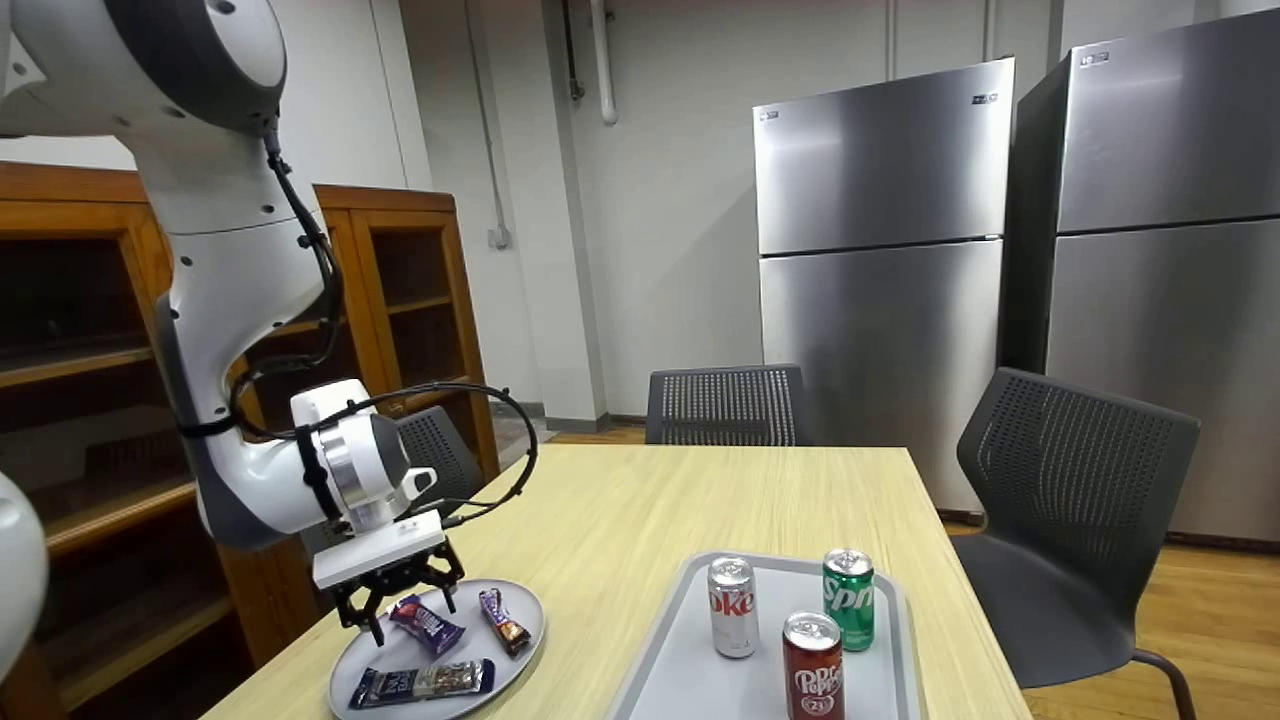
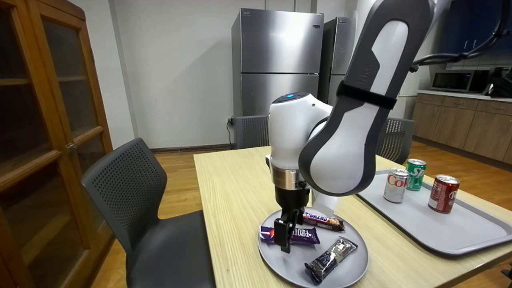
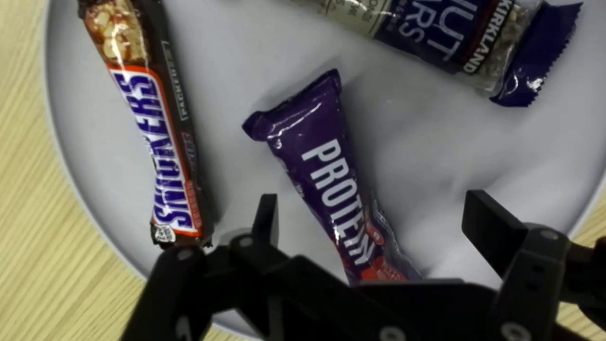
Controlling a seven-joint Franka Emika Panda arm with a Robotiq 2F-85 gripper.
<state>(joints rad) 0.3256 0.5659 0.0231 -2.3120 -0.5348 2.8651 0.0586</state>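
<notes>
My gripper [image 1: 414, 622] is open and empty above a round grey plate [image 1: 527, 600]. In the wrist view its fingers [image 3: 371, 203] stand wide apart, on either side of a purple protein bar [image 3: 326, 156], apart from it. The bar's lower end is hidden behind the gripper body. A Snickers bar [image 3: 156, 142] lies on the plate to the left in the wrist view. A Kirkland nut bar [image 3: 435, 33] lies at the top right there. In an exterior view the gripper [image 2: 286, 240] hides part of the protein bar [image 2: 306, 237].
A grey tray [image 1: 690, 650] on the wooden table [image 1: 600, 540] carries a Diet Coke can [image 1: 733, 608], a Sprite can [image 1: 849, 600] and a Dr Pepper can [image 1: 813, 668], all upright. Chairs [image 2: 172, 240] stand around the table. A wooden cabinet [image 1: 415, 270] stands behind the arm.
</notes>
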